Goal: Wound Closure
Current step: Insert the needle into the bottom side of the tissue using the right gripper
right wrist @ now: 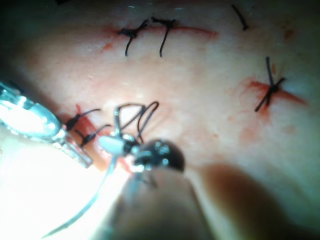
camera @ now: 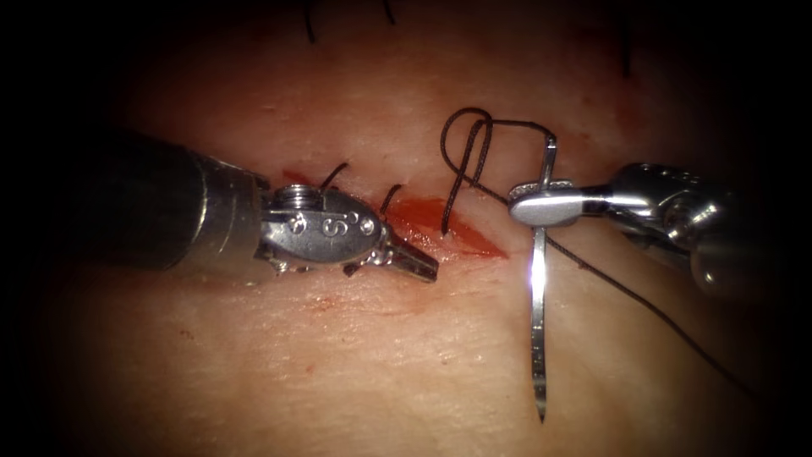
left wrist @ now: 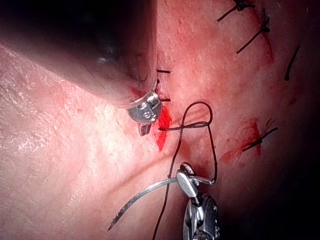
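Note:
The cut lies open and red in the middle of the tissue. My right tool is shut on the curved needle near its tail end, just right of the cut. The needle is out of the tissue, with its tip pointing toward the picture's bottom. From the tail, thread curls in a loop and drops into the cut; another strand trails away lower right. My left tool rests at the cut's left end, jaws shut on nothing. The left wrist view shows the needle and the right tool.
Two short thread ends stand up from the cut beside the left tool. Finished stitches sit on other cuts farther off. Dark thread ends show at the far edge of the tissue.

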Tool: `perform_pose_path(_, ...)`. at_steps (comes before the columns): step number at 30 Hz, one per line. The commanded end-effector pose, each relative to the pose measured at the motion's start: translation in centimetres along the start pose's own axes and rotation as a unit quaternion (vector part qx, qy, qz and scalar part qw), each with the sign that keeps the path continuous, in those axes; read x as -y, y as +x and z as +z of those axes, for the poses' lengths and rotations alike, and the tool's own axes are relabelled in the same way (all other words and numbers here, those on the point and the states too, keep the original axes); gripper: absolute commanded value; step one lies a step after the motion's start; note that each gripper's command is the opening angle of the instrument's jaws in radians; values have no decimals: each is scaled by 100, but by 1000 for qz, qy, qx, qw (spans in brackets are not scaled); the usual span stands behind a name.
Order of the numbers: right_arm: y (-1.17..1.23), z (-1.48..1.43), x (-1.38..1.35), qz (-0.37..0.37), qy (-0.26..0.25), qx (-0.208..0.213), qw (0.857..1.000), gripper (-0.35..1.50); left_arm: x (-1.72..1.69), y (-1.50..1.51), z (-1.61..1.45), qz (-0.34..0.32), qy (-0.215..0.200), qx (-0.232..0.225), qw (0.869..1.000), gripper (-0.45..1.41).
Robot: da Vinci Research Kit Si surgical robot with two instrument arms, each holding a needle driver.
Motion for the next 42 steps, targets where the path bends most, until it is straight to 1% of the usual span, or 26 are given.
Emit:
perform_pose_path(1, -4, 10, -2, -3, 1, 0, 1000, -35, 5, -8, 14, -4, -4, 5, 1000, -45)
perform_pose_path(4, -4, 12, -1, -6, 0, -1, 1000, -35, 20, -19, 23, -3, -3, 19, 1000, -45)
perform_pose_path(8, -4, 17, 1, -9, 1, -1, 1000, -35, 36, -27, 27, -6, 2, 24, 1000, -45)
perform_pose_path(21, -8, 30, 3, -16, 4, -3, 1000, -35, 70, -28, 34, -6, 21, 25, 999, -45)
perform_pose_path(30, -14, 29, 4, -22, 4, -3, 1000, -35, 89, -29, 58, -6, 34, 27, 999, -45)
perform_pose_path(33, -14, 28, 4, -22, 5, -2, 1000, -35, 96, -34, 65, -3, 22, 36, 999, -45)
perform_pose_path(35, -14, 27, 4, -22, 5, -2, 1000, -35, 101, -37, 67, -2, 15, 51, 999, -45)
perform_pose_path(37, -14, 26, 4, -22, 5, -2, 1000, -35, 104, -40, 67, -3, -1, 69, 998, -45)
perform_pose_path(38, -15, 26, 4, -22, 6, -2, 1000, -35, 105, -40, 66, -3, -11, 75, 997, -45)
perform_pose_path(41, -15, 25, 4, -22, 6, -2, 1000, -35, 105, -39, 66, -7, -64, 87, 994, -45)
perform_pose_path(42, -15, 25, 4, -22, 6, -2, 1000, -35, 104, -38, 66, -9, -90, 90, 992, -45)
